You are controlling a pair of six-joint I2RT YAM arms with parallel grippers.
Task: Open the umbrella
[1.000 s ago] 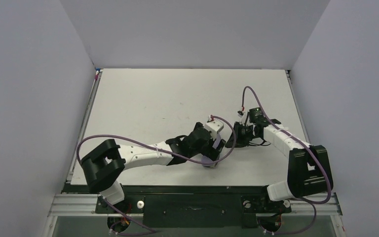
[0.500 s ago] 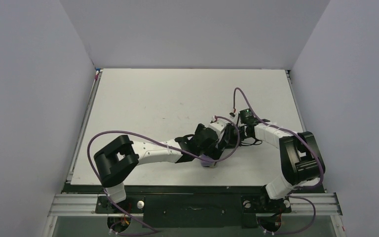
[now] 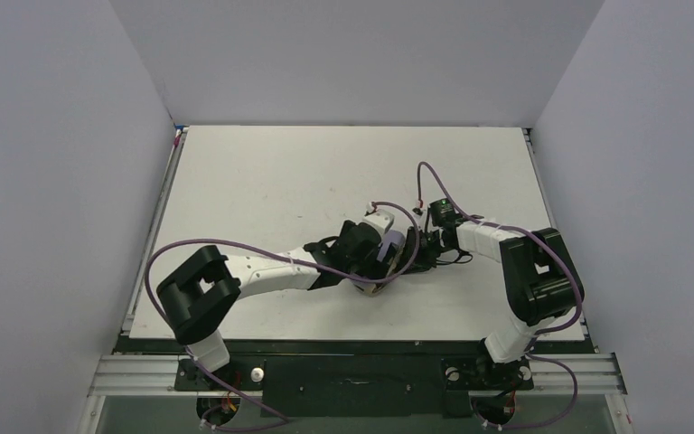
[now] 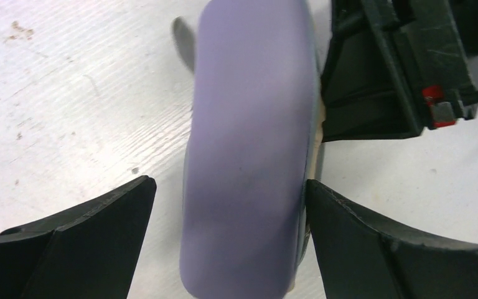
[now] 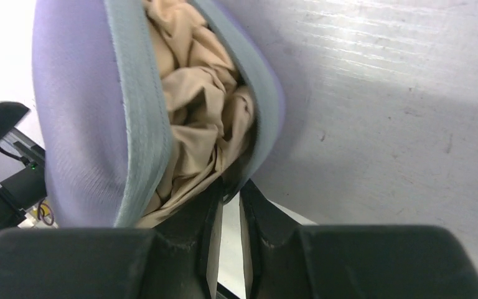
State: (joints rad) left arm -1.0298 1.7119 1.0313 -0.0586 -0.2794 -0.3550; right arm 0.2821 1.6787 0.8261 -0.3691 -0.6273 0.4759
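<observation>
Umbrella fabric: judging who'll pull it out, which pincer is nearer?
Right. The right pincer has its tips at the fabric in the mouth of the pouch; the left pincer, open, straddles it outside.

Case (image 4: 243, 156) lavender (grey edging at mouth); umbrella fabric (image 5: 190, 118) tan-beige; table (image 3: 262, 181) white, faintly speckled.

A white desk (image 3: 280, 181), scuffed and flecked with small dark specks, sits in a plain pale-grey booth with a back wall (image 3: 352, 54), left wall (image 3: 45, 199) and right wall (image 3: 651, 181). A metal rail (image 3: 135, 372) runs along the near edge. The light is even and the shadows soft.
</observation>
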